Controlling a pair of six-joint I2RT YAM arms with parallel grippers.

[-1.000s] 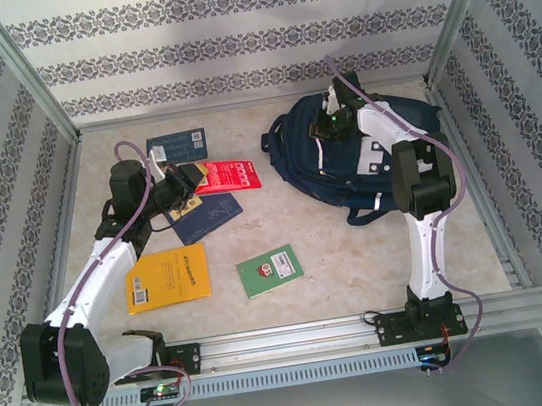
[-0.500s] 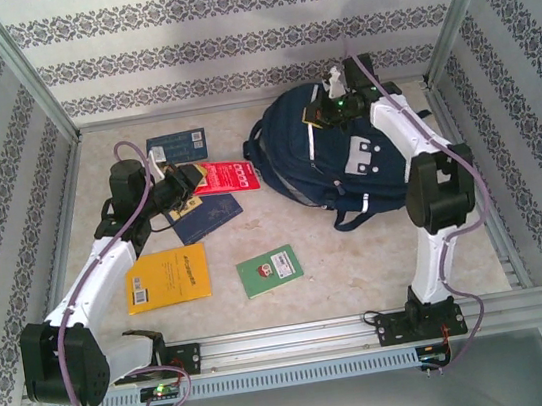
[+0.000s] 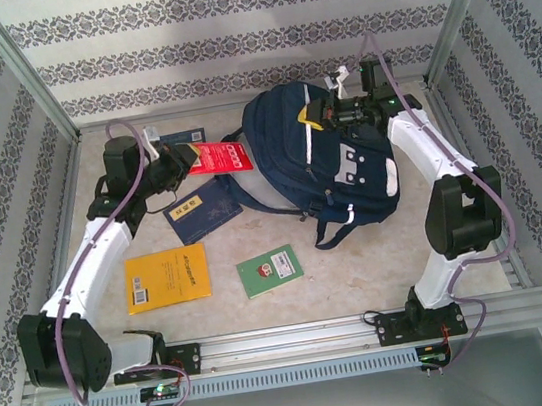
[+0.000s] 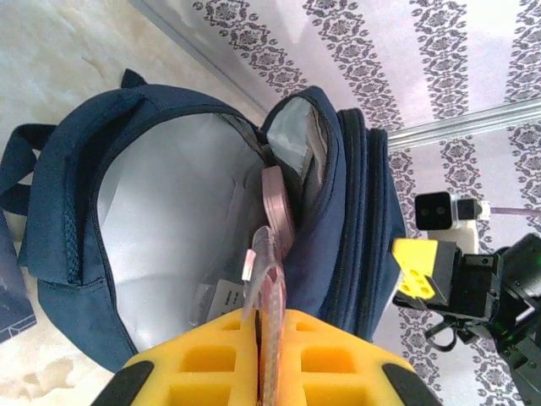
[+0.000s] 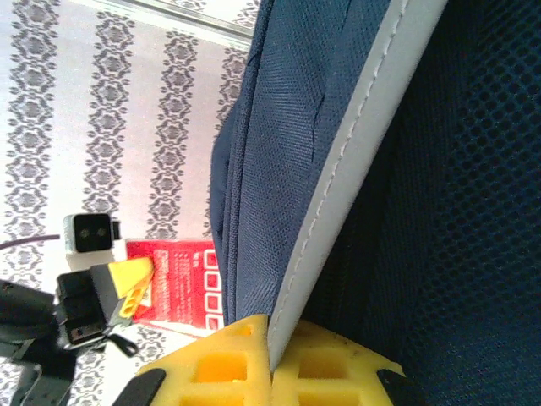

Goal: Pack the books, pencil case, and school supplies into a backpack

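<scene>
Nearest me, at the lower left of the top view, the yellow book (image 3: 165, 276) and the green book (image 3: 269, 270) lie flat on the table (image 3: 381, 268), well apart from the backpack (image 3: 289, 150). A dark blue book (image 3: 202, 213) sits just beyond them.

Further up, the left gripper (image 4: 265, 326) has its jaws pinched tight on the red packet (image 3: 219, 157), held edge-on at the bag's mouth. At the upper right, the right gripper (image 5: 271, 342) is clamped on the bag's pale grey trim, seemingly propping the opening.

I'd say the packet goes in now. Hold it edge-on, aim at the grey lining (image 4: 169, 220) rather than the zipper lip, and carry it well inside before letting go. The right grip should stay steady so the mouth doesn't sag.

As for writing, the yellow book has a dark line of print and a pale patch, and the packet has white blocky characters; none of it reads clearly. The second dark blue book (image 3: 181, 138), at the upper left, carries a pale label too small to read.
</scene>
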